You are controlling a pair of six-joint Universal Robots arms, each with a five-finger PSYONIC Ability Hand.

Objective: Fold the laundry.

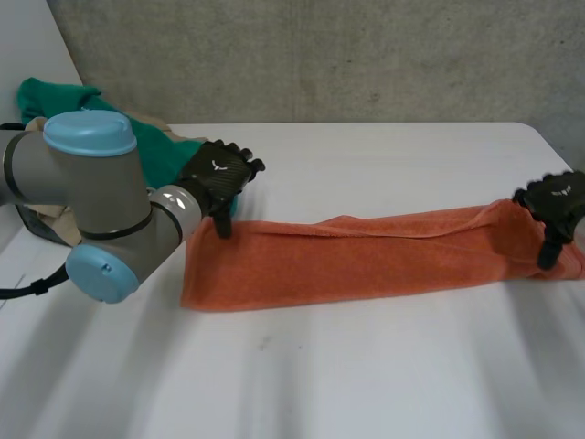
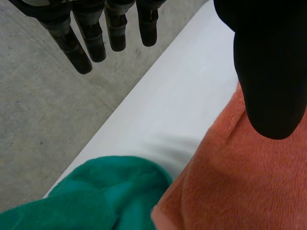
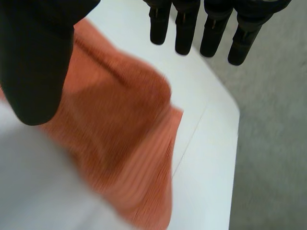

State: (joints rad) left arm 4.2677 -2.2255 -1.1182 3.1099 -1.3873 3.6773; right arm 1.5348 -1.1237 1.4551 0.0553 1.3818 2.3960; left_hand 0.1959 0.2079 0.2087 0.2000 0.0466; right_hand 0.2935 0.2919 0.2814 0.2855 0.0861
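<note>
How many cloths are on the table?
2 for sure: orange towel across the middle, green cloth at the far left corner. Beige fabric beside it may be a third.

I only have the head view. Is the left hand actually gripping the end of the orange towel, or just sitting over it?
Observer: Not gripping. In its wrist view the left hand has straight fingers spread away from the thumb, which is over the orange towel.
Operator: And the right hand?
Observer: Open too: the right hand has straight fingers out over the white table, thumb above the towel's end, nothing pinched.
</note>
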